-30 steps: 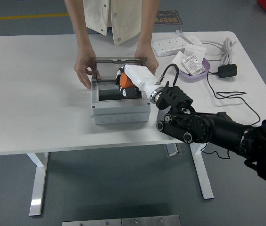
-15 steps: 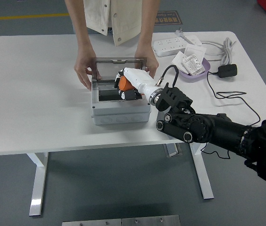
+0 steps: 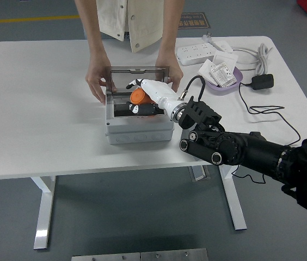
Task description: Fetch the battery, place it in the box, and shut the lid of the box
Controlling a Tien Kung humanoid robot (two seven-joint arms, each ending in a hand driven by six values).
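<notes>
The grey box (image 3: 139, 131) stands in the middle of the table with its clear lid (image 3: 137, 72) raised at the back. The orange and black battery (image 3: 139, 98) lies inside the box. My right hand (image 3: 142, 89), white on a black arm, reaches over the box from the right, right above the battery; its fingers look spread, one pointing up and left. A person at the far side holds the box and lid with one hand (image 3: 96, 81) on the left and the other hand (image 3: 170, 68) on the right.
A white power strip (image 3: 197, 53), a purple bowl (image 3: 223, 81) with packets and a black adapter (image 3: 262, 81) with its cable lie at the table's right back. My forearm (image 3: 235, 149) hangs past the near edge.
My right hand lowered the battery into the box and its fingers spread off it. The battery now lies in the box. The person's hands have stayed on the box.
</notes>
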